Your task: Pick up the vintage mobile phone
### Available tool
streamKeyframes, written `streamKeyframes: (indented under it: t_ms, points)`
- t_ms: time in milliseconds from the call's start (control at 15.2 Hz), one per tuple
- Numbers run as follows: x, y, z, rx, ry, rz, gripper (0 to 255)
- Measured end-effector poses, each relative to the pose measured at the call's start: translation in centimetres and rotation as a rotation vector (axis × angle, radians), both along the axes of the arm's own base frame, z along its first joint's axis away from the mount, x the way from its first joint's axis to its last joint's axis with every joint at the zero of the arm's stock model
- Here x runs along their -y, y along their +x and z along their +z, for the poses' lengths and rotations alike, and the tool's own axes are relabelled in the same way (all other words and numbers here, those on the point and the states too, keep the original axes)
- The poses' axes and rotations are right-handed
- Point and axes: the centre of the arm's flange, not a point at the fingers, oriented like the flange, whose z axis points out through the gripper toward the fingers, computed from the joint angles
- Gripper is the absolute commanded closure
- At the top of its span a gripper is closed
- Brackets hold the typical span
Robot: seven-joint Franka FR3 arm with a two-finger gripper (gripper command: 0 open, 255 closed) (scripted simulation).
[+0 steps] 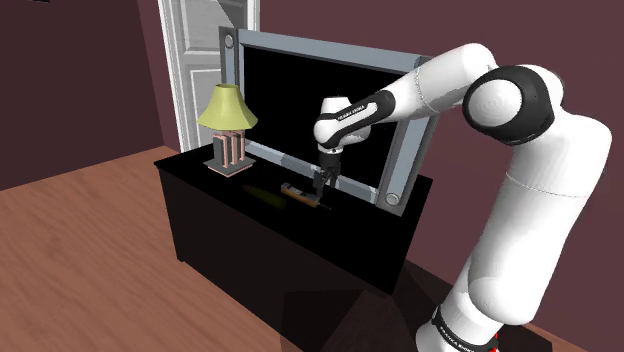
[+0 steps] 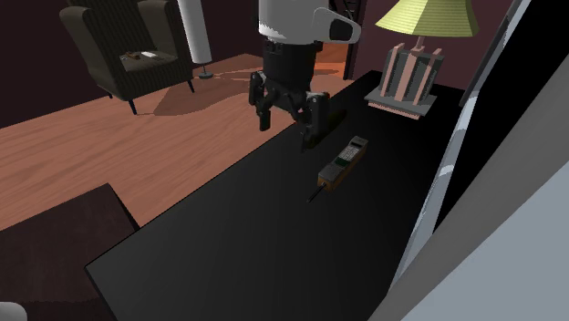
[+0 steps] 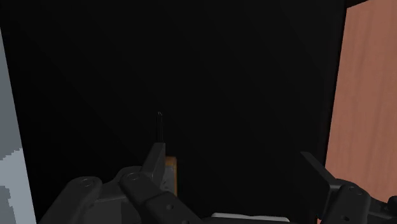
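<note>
A black tabletop (image 2: 246,242) carries a grey-framed television (image 1: 300,100) along its back edge and a green-shaded lamp (image 2: 419,55) toward one end. The gripper (image 2: 286,128) hangs over the middle with its fingers spread apart, holding nothing. The brown vintage mobile phone (image 2: 342,161) lies flat on the television side of the gripper. In the wrist view it peeks out beside one finger, off-centre in the gap.

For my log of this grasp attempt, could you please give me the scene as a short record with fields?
surface: black cabinet top
target: brown vintage phone, lying flat, antenna pointing away from the lamp
hand: gripper, open, holding nothing, above the top beside the phone, not touching it
neighbours: lamp with yellow-green shade; grey-framed screen
</note>
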Motion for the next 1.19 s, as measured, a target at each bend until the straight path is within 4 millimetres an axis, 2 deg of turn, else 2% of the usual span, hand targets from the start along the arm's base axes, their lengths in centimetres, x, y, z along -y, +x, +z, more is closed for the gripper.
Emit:
streamKeyframes:
  t_ms: [462, 726, 858, 1188]
  points:
    - [3.0, 6.5, -4.6, 0.033, -0.006, 0.048, 0]
    - [4.2, 10.9, -7.4, 0.052, -0.009, 0.076, 0]
    - [4.8, 12.0, -8.2, 0.058, -0.010, 0.084, 0]
    - [4.9, 12.3, -11.0, 0.060, -0.010, 0.087, 0]
